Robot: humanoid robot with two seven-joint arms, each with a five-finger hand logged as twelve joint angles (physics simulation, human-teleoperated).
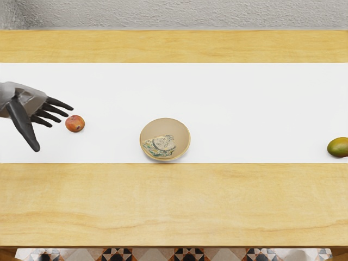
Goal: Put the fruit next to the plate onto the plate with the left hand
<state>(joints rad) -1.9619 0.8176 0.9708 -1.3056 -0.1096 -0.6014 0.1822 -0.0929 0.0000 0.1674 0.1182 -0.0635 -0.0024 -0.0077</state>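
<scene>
A small red-orange fruit [75, 123] lies on the white runner, left of a tan plate [182, 133] with a green-grey pattern inside. My left hand [42, 117] comes in from the left edge, its dark fingers spread and pointing at the fruit. The fingertips [68, 107] stop just short of the fruit without touching it. The hand holds nothing. The right hand does not show.
A green-orange mango [338, 147] lies at the right edge of the white runner [244, 109]. Wooden table [174, 201] stretches in front of and behind the runner. Patterned floor shows below the table's front edge.
</scene>
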